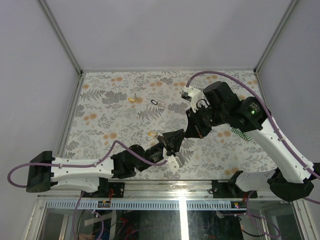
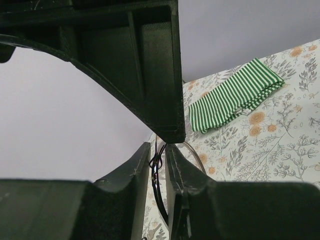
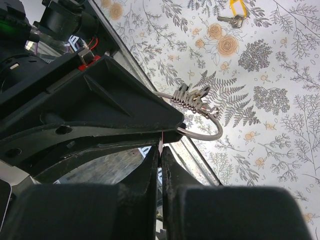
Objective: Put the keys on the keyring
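Note:
My left gripper and right gripper meet above the table's near middle. In the left wrist view the left gripper is shut on a thin wire seen edge-on, and the silver keyring arcs out behind its right finger. In the right wrist view the keyring sticks out from under the left gripper's finger, with small metal clasps hanging on it. The right gripper is shut on something thin, of which only a red edge shows. A yellow key lies on the table with a silver key.
A green-and-white striped cloth lies to the right, also seen in the top view. A small dark oval loop and a yellow key lie farther back. Another yellow piece lies beside the grippers. The table's near edge is close behind them.

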You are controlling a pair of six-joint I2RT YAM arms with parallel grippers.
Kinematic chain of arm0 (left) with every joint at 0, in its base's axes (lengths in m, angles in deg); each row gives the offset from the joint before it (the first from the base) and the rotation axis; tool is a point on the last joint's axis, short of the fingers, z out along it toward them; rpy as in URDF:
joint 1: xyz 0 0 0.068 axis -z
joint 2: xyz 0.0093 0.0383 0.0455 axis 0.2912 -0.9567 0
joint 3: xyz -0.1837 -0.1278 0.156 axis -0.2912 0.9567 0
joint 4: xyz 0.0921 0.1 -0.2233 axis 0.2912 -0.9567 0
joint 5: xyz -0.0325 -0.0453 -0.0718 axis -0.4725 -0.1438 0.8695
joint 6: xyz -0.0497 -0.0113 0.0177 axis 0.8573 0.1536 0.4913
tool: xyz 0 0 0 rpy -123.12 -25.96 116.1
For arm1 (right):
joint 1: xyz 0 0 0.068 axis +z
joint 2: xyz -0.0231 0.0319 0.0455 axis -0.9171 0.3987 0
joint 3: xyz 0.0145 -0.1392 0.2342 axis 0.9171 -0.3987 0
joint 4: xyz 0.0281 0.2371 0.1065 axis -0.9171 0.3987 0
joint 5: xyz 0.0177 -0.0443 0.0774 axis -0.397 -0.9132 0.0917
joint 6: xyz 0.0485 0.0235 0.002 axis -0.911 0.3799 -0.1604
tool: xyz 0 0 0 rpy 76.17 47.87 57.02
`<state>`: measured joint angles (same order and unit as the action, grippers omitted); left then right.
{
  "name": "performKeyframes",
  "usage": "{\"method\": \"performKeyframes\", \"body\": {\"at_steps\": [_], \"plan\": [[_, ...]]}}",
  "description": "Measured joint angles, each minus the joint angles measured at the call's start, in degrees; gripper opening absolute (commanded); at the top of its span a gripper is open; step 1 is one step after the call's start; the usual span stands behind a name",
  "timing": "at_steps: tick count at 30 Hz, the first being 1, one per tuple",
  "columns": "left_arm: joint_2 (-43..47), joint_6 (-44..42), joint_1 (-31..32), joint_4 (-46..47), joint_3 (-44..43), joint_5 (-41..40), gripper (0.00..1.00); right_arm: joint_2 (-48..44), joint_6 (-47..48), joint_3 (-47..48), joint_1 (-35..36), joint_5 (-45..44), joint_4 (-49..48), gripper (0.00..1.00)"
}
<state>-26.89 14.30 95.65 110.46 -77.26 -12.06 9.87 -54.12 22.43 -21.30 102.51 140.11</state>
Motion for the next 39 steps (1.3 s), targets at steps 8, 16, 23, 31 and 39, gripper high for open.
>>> {"method": "performKeyframes", "body": {"at_steps": [8, 16, 23, 31, 39], "plan": [[0.0, -0.02, 0.02, -0.55, -0.13, 0.24, 0.03, 0.0, 0.33, 0.0, 0.0, 0.24, 0.02, 0.0], [1.22, 2.71, 0.02, -4.33, -1.53, 1.11, 0.0, -0.59, 0.0, 0.0, 0.0, 0.2, -0.74, 0.37], [2.99, 6.49, 0.02, -5.55, -2.32, 0.76, 0.0, -7.54, -0.92, -2.73, 0.0, -3.74, -7.89, 0.49], [2.95, 11.41, 0.04, -8.02, -4.0, -2.47, 0.0, -18.14, -4.24, -12.11, 0.0, -9.27, -18.43, 0.46], [1.66, 14.58, 0.04, -10.34, -6.4, -6.29, 0.0, -19.85, -8.44, -18.1, 0.0, -9.14, -27.06, 0.47]]}}
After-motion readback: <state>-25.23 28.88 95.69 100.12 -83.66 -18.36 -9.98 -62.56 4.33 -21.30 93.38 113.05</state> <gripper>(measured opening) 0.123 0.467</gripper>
